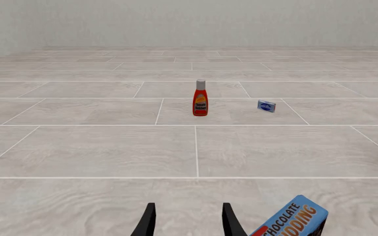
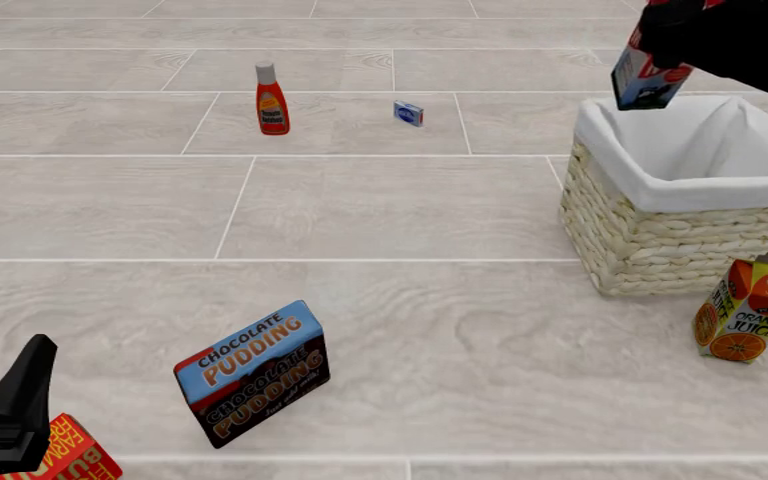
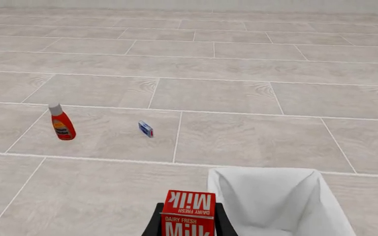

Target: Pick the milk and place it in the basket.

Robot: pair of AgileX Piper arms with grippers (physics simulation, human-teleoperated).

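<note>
Pale wood-look tiled surface point(image 2: 398, 210), white grout lines, plain wall beyond.

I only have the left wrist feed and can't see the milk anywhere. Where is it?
Observer: The right gripper holds the milk up in the air, over the far rim of the basket.
Operator: Is it inside the basket yet?
Observer: No, it hangs above the white lining, not resting in it.
Operator: Anything standing near the basket?
Observer: An orange juice carton stands tilted by its near right corner.
</note>
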